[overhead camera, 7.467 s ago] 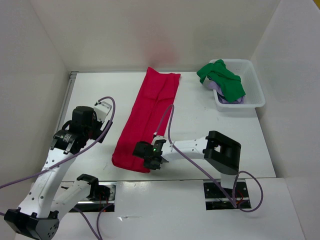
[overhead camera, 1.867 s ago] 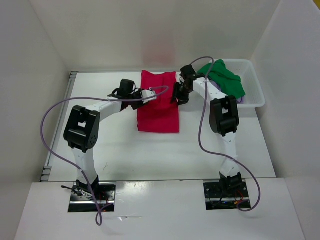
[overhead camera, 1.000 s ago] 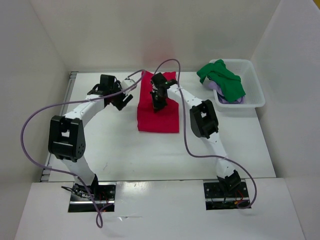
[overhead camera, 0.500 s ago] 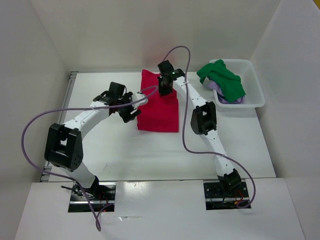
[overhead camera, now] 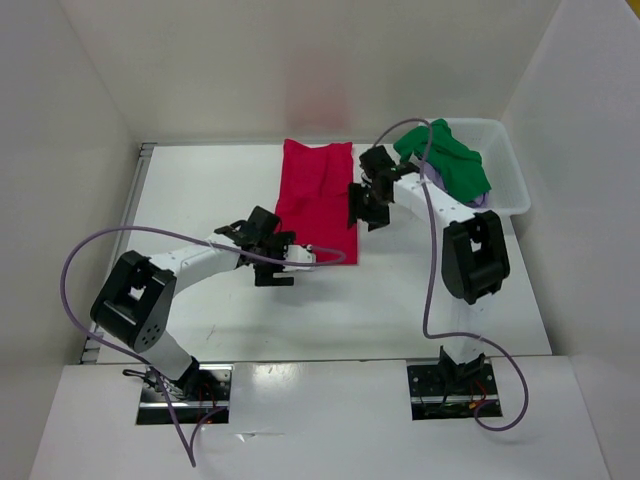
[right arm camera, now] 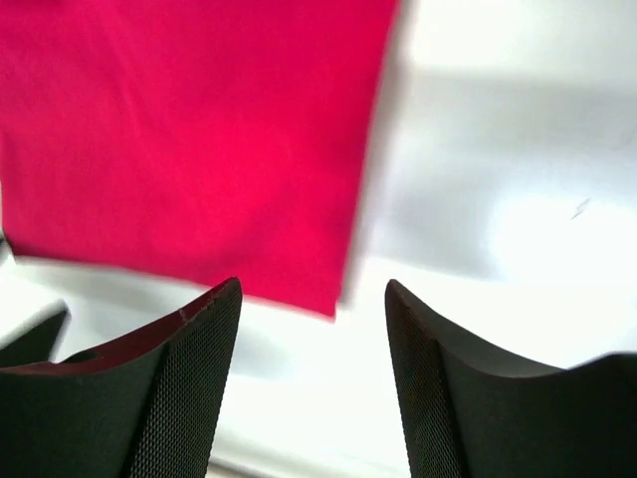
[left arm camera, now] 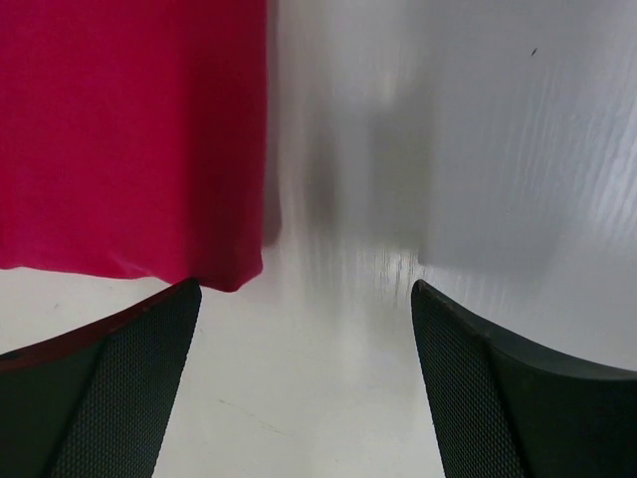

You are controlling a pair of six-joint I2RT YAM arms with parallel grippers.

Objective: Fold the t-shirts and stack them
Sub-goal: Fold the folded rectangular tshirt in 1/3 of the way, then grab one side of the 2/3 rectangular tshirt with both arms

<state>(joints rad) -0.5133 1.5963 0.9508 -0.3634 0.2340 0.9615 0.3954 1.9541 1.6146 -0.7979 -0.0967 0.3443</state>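
The red t-shirt [overhead camera: 317,200] lies folded into a flat rectangle at the middle back of the table. In the left wrist view the red t-shirt [left arm camera: 129,129] shows its near corner just ahead of my left finger. My left gripper [overhead camera: 280,257] hovers at that near-left corner, open [left arm camera: 304,383] over bare table. At the shirt's right edge my right gripper [overhead camera: 363,207] is open [right arm camera: 314,383] and empty, with the red t-shirt [right arm camera: 199,129] ahead of it. The green t-shirt [overhead camera: 447,160] is bunched on top of the lavender t-shirt [overhead camera: 428,173] in the basket.
The white plastic basket [overhead camera: 508,185] stands at the back right corner. White walls close in the table on the left, back and right. Purple cables loop from both arms above the table.
My right gripper has let go and opened, moving from the shirt's near end to its right side. My left gripper has moved nearer, to the shirt's near-left corner, and stayed open.
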